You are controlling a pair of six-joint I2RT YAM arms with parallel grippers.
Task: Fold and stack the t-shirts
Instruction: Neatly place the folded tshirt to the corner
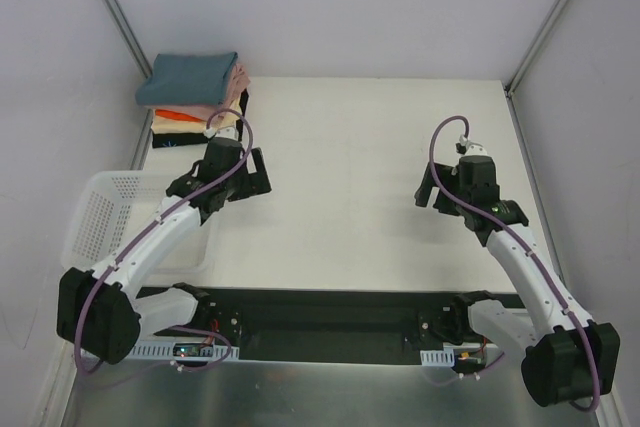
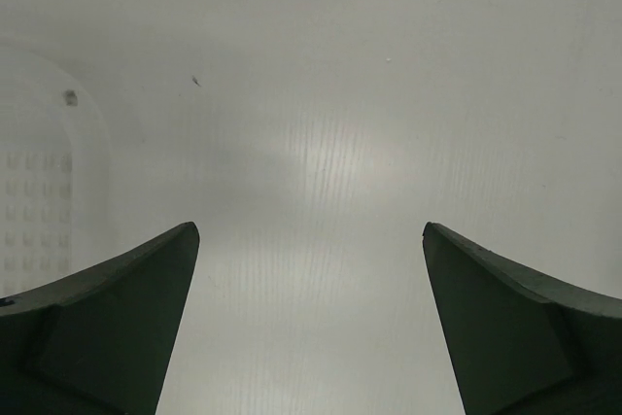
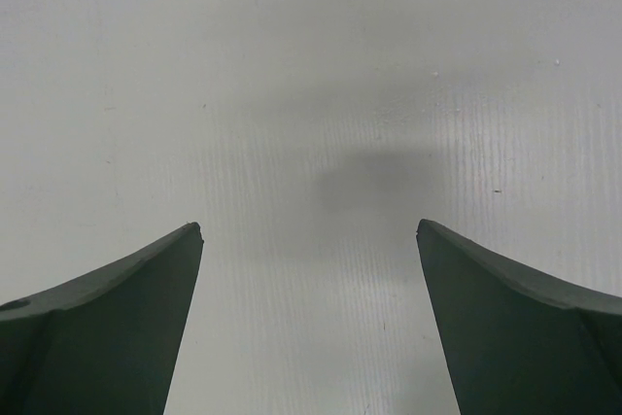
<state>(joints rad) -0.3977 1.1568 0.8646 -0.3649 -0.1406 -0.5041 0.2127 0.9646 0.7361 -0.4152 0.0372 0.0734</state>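
Basket (image 1: 95,209) of white lattice sits at the left edge of the tabletop (image 1: 350,227). Behind it, in the far left corner, the t-shirts (image 1: 195,97) lie folded in one stack, slate-blue on top, then pink, cream, orange and black. The left fingers (image 2: 107,318) hang apart over bare tabletop beside the basket, holding nothing. The right fingers (image 3: 505,328), well to the right, are likewise spread and empty.

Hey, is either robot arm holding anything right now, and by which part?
Nothing is held. The left gripper and the right gripper are both open and empty above the flat white table.
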